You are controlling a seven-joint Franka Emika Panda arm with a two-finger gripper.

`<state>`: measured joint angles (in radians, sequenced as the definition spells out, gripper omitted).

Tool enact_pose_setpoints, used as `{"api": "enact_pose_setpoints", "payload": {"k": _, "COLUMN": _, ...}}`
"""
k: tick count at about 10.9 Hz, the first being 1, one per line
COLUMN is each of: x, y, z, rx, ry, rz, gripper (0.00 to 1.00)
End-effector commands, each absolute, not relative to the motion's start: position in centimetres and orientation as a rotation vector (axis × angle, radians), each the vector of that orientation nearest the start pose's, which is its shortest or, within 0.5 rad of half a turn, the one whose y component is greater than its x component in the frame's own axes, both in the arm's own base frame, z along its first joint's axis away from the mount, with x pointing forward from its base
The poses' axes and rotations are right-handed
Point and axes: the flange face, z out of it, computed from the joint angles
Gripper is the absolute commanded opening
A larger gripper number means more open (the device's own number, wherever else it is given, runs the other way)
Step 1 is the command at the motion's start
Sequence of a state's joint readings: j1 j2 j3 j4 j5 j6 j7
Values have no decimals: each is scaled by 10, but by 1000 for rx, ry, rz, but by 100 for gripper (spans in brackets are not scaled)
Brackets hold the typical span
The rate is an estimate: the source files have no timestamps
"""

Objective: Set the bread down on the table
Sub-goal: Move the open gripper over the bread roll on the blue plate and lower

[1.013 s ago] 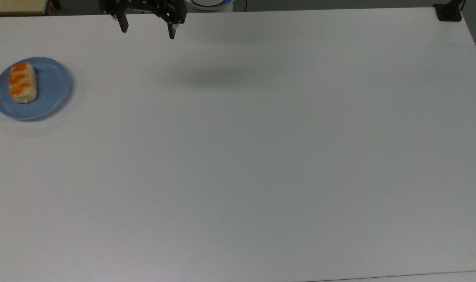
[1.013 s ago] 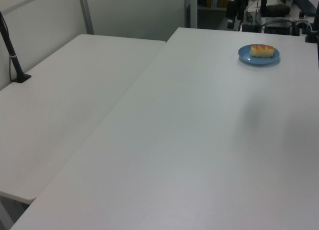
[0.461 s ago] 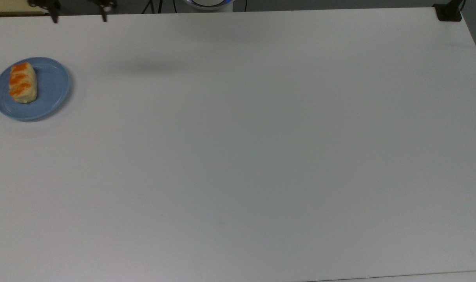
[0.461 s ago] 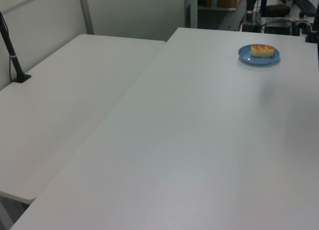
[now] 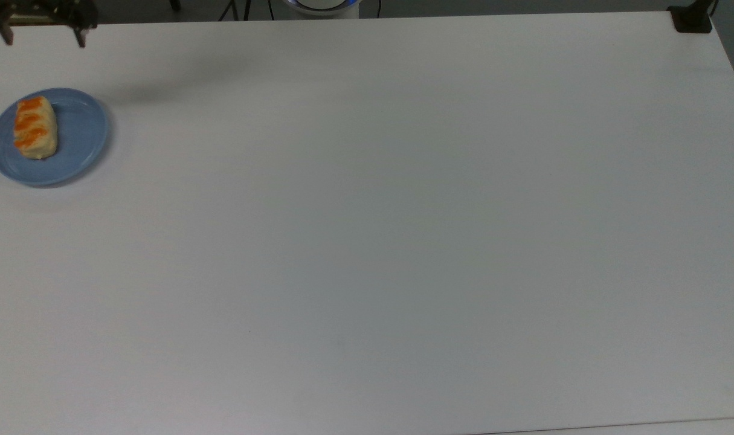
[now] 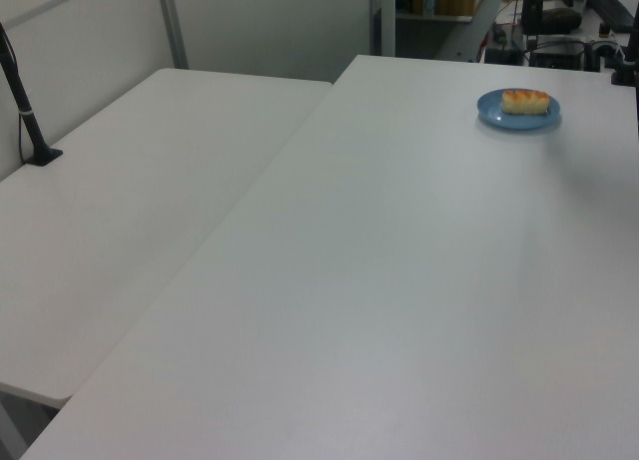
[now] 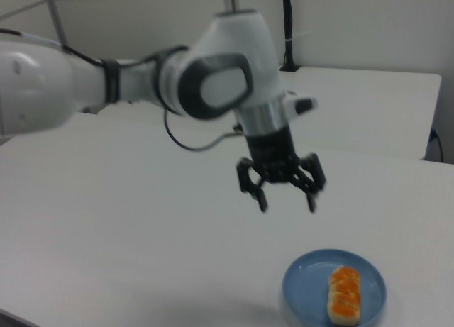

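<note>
One bread (image 5: 35, 127) sits on the blue plate (image 5: 77, 145) near the top view's left edge of the table (image 5: 367, 241); the gripper (image 7: 286, 202) hangs above the table, well apart from it, fingers spread wide, holding nothing; the top view cuts it off at the frame's edge.

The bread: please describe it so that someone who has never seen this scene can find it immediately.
On the large white table, look at the far left edge in the top view, where a round blue plate sits. The bread lies on the plate's left half. It is a small oblong pale-yellow bun with orange diagonal stripes, the only food there.
</note>
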<state>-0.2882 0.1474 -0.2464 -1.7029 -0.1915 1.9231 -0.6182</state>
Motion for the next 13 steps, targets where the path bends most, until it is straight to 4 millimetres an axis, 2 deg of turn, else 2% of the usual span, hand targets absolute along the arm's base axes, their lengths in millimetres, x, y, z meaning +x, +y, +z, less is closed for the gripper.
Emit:
{"api": "enact_pose_setpoints", "payload": {"k": 1, "x": 536, "y": -363, "z": 447, "rx": -3402, "ry": -235, "rz": 93, "gripper": 100}}
{"api": "enact_pose_setpoints", "payload": {"k": 3, "x": 530, "y": -388, "z": 408, "rx": -3381, "ry": -179, "rz": 151, "gripper": 100}}
{"api": "enact_pose_setpoints", "payload": {"k": 7, "x": 529, "y": -409, "z": 371, "rx": -3402, "ry": -173, "rz": 114, "gripper": 100}}
{"api": "enact_pose_setpoints", "payload": {"k": 9, "x": 533, "y": -413, "z": 352, "rx": -3414, "ry": -166, "rz": 96, "gripper": 100}}
{"api": "enact_pose_setpoints", "payload": {"k": 10, "x": 534, "y": -413, "z": 351, "rx": -3421, "ry": -166, "rz": 81, "gripper": 100}}
{"api": "enact_pose_setpoints", "payload": {"k": 11, "x": 535, "y": -414, "z": 345, "rx": -3421, "ry": -170, "rz": 85, "gripper": 98}}
{"api": "enact_pose_setpoints", "payload": {"k": 13, "x": 532, "y": -420, "z": 336, "rx": -3420, "ry": -154, "rz": 88, "gripper": 84}}
